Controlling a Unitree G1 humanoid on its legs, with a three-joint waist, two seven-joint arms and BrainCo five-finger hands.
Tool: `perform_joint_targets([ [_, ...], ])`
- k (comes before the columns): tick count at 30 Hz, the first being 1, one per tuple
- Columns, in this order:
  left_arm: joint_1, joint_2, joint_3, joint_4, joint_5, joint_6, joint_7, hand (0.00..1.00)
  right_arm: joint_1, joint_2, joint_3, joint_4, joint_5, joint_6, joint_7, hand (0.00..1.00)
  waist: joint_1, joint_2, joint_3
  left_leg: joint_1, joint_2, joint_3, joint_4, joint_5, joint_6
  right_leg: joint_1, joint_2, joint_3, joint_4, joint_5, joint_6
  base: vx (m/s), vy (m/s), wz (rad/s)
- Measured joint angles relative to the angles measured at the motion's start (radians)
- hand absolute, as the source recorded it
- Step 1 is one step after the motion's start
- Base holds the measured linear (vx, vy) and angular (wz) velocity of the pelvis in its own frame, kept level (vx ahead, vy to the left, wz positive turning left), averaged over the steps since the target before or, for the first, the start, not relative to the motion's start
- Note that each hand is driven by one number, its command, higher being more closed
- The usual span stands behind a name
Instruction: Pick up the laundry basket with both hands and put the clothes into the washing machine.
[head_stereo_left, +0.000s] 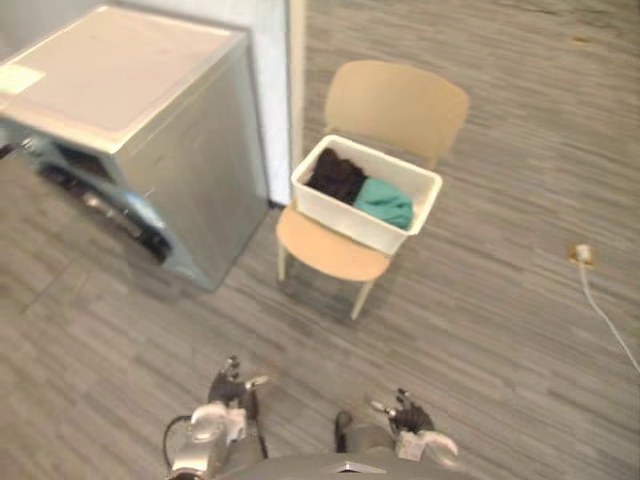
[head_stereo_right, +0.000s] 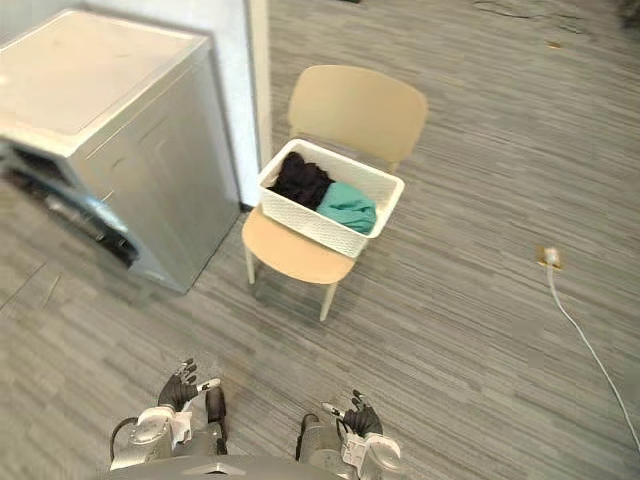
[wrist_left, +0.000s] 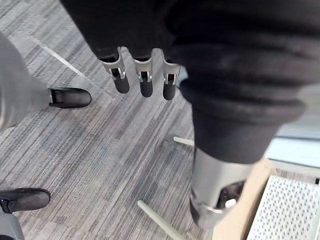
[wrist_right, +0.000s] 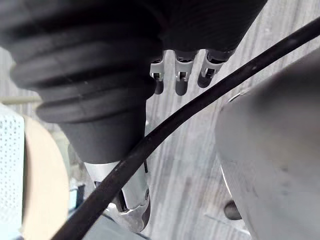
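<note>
My left hand (head_stereo_left: 228, 398) and right hand (head_stereo_left: 412, 418) hang open and empty. The white perforated plastic laundry basket (head_stereo_left: 350, 216), far off on the tan chair (head_stereo_left: 395, 100), looks light and stiff; I'd grip its end rims.

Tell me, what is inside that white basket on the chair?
A dark piece of clothing and a teal one lie side by side in the basket, on the chair. Anything under them is covered and cannot be seen.

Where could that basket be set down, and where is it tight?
Bare floor lies in front of the chair, and from it right to the cable. The washer top is bare. Tight: the gap between washer and chair; the basket covers most of the seat.
</note>
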Motion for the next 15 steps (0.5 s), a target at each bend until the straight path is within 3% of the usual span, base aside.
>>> perform_joint_targets([
  [1,0.005,0.0,0.008,-0.01,-0.001,0.0,0.0,0.0,0.003,-0.005,0.015,-0.002,-0.006,0.0,-0.001,0.0,0.013,0.003,-0.003,-0.018,-0.003,0.001,0.004,0.03,0.024,-0.007,-0.012,-0.038,0.029,-0.011,-0.015,0.0,-0.041,1.06],
  [3,0.007,-0.007,0.019,-0.051,-0.006,0.0,0.002,0.0,-0.003,-0.004,0.022,-0.022,-0.006,0.002,-0.004,0.0,0.009,-0.022,0.0,-0.069,-0.002,0.174,0.022,-0.042,0.154,-0.011,-0.064,-0.136,0.049,-0.01,-0.022,0.04,-0.057,1.37],
  [4,0.005,-0.011,0.02,-0.062,-0.006,-0.002,0.002,0.0,0.0,0.004,0.02,-0.034,-0.006,0.003,-0.005,0.0,0.005,-0.025,-0.001,-0.079,0.006,0.256,0.038,-0.063,0.173,-0.007,-0.089,-0.165,0.039,0.0,-0.025,0.15,0.042,1.71],
  [5,-0.009,-0.029,0.018,-0.087,-0.006,-0.002,0.002,0.0,0.008,0.003,0.01,-0.046,-0.006,0.002,-0.007,0.0,0.005,-0.018,0.008,-0.096,0.05,0.461,0.088,-0.038,0.178,0.012,-0.121,-0.243,0.043,0.006,-0.029,0.16,0.114,1.49],
  [6,-0.003,-0.037,0.016,-0.095,-0.007,-0.002,0.001,0.0,0.01,0.001,0.006,-0.049,-0.006,0.003,-0.008,0.0,0.008,-0.007,0.006,-0.085,0.063,0.496,0.11,-0.007,0.191,0.02,-0.121,-0.262,0.053,0.005,-0.028,0.21,0.167,1.53],
  [7,0.005,-0.039,0.013,-0.109,-0.008,-0.002,0.0,0.0,0.006,0.001,-0.01,-0.053,-0.005,0.005,-0.012,0.0,0.013,0.001,0.012,-0.062,0.073,0.505,0.144,0.079,0.141,0.042,-0.12,-0.271,0.095,-0.009,-0.023,0.14,0.095,0.97],
  [8,0.003,-0.036,0.014,-0.114,-0.008,-0.002,0.0,0.0,0.006,0.006,-0.012,-0.064,-0.005,0.003,-0.021,0.0,0.011,-0.003,0.017,-0.062,0.071,0.48,0.155,0.083,0.127,0.037,-0.13,-0.273,0.131,-0.012,-0.027,0.11,0.033,1.2],
  [9,0.004,-0.021,0.019,-0.126,-0.009,-0.008,0.0,0.0,0.004,0.034,-0.013,-0.081,-0.005,-0.002,-0.027,0.0,0.013,-0.015,0.025,-0.069,0.052,0.423,0.179,0.077,0.116,0.039,-0.149,-0.24,0.106,-0.02,-0.036,0.04,-0.042,1.01],
  [10,0.003,-0.006,0.021,-0.124,-0.009,-0.011,0.003,0.0,0.003,0.048,-0.012,-0.081,-0.005,-0.01,-0.027,0.0,0.012,-0.04,0.022,-0.072,0.031,0.405,0.189,0.076,0.11,0.048,-0.166,-0.236,0.098,-0.025,-0.015,0.04,-0.054,1.18],
  [11,0.003,0.011,0.02,-0.121,-0.008,-0.012,0.01,0.0,-0.005,0.058,-0.012,-0.075,-0.005,-0.015,-0.028,0.0,0.008,-0.043,0.022,-0.08,0.011,0.362,0.19,0.071,0.102,0.076,-0.19,-0.266,0.093,-0.039,0.01,0.03,0.005,0.82],
  [13,-0.001,0.009,0.026,-0.117,-0.009,-0.015,0.028,0.0,-0.017,0.058,-0.013,-0.068,-0.005,-0.014,-0.028,0.0,0.019,-0.028,0.028,-0.089,-0.001,0.358,0.181,0.025,0.09,0.088,-0.209,-0.314,0.086,-0.042,0.042,0.0,0.064,0.56],
  [15,-0.006,-0.002,0.038,-0.069,-0.018,-0.015,0.042,0.0,-0.02,0.057,-0.032,-0.062,-0.003,-0.014,-0.028,0.0,0.004,-0.009,0.034,-0.095,0.0,0.433,0.19,-0.014,0.08,0.112,-0.228,-0.359,0.05,-0.025,0.062,0.02,0.154,0.59],
])
